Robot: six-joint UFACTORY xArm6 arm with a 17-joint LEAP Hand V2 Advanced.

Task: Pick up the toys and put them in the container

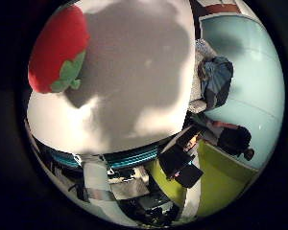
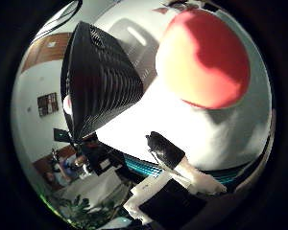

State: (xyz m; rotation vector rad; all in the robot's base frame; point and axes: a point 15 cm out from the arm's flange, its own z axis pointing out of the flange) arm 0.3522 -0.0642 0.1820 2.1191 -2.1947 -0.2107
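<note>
A red strawberry toy (image 1: 58,43) with green leaves lies on the white table (image 1: 134,77) in the little finger side palm view. The thumb side palm view shows a red rounded toy (image 2: 206,57) close to the palm. I cannot tell whether it is the same toy. A black mesh container (image 2: 101,81) stands on the table beside this red toy. My hand (image 2: 182,168) is above the table. One black-tipped finger reaches in, straight, away from the toy. The hand holds nothing.
The table's teal edge (image 1: 134,158) runs close below the hand. Beyond it are dark furniture (image 1: 216,81) and a yellow-green floor (image 1: 216,177). The hand's shadow falls on the table beside the strawberry.
</note>
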